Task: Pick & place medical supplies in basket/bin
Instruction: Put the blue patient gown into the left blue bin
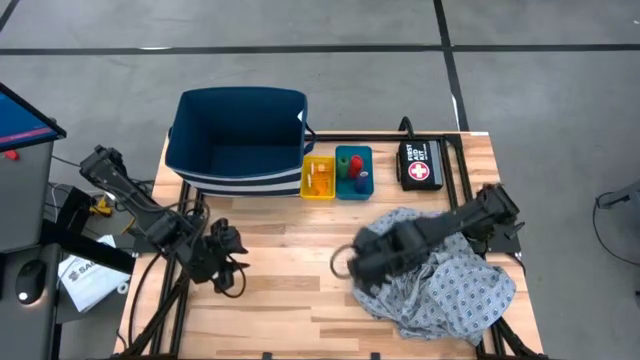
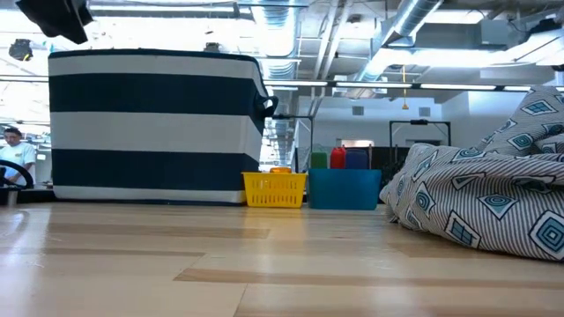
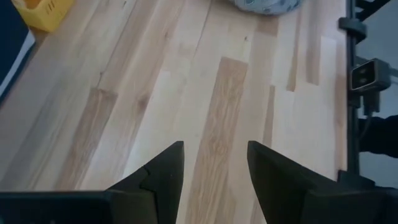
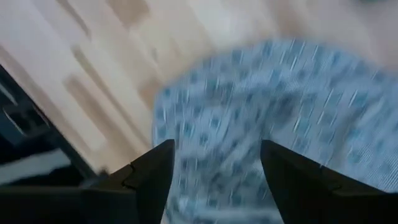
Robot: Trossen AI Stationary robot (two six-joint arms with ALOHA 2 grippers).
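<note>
The grey-blue dotted gown cloth [image 1: 445, 280] lies bunched on the table's right half and also fills the right of the low view [image 2: 485, 198]. My right gripper [image 1: 375, 259] hangs open over the cloth's left edge, and the cloth [image 4: 249, 106] shows between its fingers [image 4: 214, 168]. My left gripper [image 1: 228, 255] is open above bare wood near the left edge [image 3: 214, 165]. The navy striped basket [image 1: 240, 140] stands at the far side. Beside it the yellow tray [image 1: 318, 178] holds orange items. The teal tray [image 1: 353, 172] holds the green, red and blue rolls [image 2: 337, 158] upright.
A black pouch with a red-and-white cross [image 1: 420, 165] lies right of the teal tray. Bare wood [image 1: 290, 260] spreads between the two grippers and in front of the basket. A person [image 2: 13, 154] shows in the room behind the table.
</note>
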